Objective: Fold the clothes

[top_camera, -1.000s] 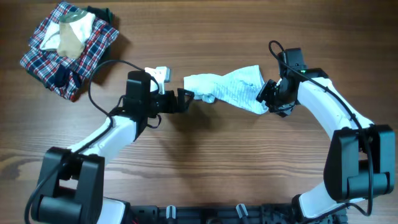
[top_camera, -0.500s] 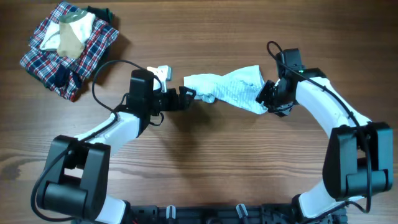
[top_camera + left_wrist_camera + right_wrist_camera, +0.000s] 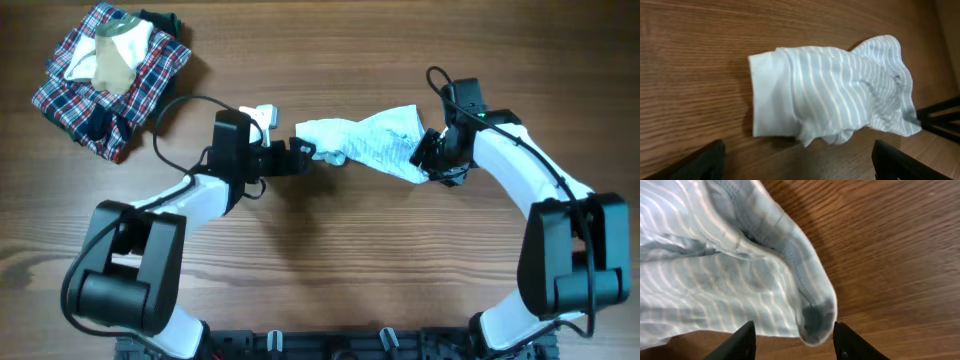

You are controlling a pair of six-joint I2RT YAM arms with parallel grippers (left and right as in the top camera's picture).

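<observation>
The clothes (image 3: pixel 365 143) lie bunched in a crumpled strip on the wooden table between my two arms, pale blue with fine white stripes. My left gripper (image 3: pixel 303 155) sits at the strip's left end. In the left wrist view its fingers (image 3: pixel 695 165) stand wide open, and the folded white hem of the clothes (image 3: pixel 830 95) lies just ahead of them, untouched. My right gripper (image 3: pixel 425 163) is at the strip's right end. In the right wrist view a rounded corner of the clothes (image 3: pixel 715 270) dips between the fingertips of the right gripper (image 3: pixel 795 342), with a gap only on its left side.
A red-navy-white plaid garment (image 3: pixel 105 75) with a beige piece on top lies heaped at the table's far left corner. A small white object (image 3: pixel 262 117) rests just behind my left wrist, beside a looping black cable.
My left arm has edged right, closer to the hem of the clothes. The right arm has barely moved.
</observation>
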